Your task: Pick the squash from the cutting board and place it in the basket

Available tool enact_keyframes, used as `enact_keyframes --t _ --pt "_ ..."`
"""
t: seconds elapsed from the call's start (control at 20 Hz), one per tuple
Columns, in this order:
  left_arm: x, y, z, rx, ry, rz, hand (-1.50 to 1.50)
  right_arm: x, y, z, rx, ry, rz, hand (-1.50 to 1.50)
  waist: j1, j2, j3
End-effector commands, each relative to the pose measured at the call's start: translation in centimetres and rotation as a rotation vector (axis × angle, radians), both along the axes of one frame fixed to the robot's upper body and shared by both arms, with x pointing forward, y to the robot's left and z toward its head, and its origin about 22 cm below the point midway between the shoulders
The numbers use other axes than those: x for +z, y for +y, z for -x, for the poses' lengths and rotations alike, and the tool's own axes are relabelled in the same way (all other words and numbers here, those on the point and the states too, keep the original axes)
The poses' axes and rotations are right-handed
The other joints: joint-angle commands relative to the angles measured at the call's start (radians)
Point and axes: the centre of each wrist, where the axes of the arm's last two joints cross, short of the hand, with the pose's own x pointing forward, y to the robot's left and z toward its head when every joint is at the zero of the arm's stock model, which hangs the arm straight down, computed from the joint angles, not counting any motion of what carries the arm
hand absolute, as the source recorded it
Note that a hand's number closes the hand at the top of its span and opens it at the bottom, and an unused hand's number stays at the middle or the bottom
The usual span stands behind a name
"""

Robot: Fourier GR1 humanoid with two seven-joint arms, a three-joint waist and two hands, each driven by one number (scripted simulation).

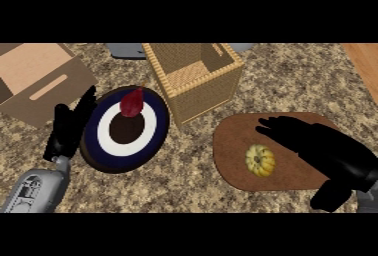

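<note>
- The right hand (325, 150) hovered at the lower right with its fingers open. It held nothing.
- Just left of it, the squash (260, 160) lay on the board (232, 132).
- The squash looked small, round and hard, with bumpy ribs. It was likely light but could roll, so the best hold seemed to be from above, across its sides.
- The basket (210, 95) stood at the upper middle, near the board.
- The left hand (70, 127) rested open at the left, by the plate (161, 120).
</note>
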Motion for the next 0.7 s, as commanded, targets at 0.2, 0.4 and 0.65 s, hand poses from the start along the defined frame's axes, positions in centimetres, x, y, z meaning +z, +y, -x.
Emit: enact_keyframes --t 0.2,0.4,0.65 --pt "-0.4 -0.1 0.9 -0.005 0.012 0.000 0.00 -4.0 1.3 0.2 0.005 -0.003 -0.005 -1.50 -0.001 -0.001 0.000" --pt "0.3 -0.1 2.3 0.008 0.007 0.009 0.00 -3.9 2.7 -0.9 0.007 -0.001 -0.014 -1.50 0.003 -0.002 0.000" --pt "0.9 1.0 0.6 0.007 -0.013 -0.009 0.00 -5.8 0.9 -1.7 0.009 0.021 -0.007 -1.50 0.000 0.000 0.000"
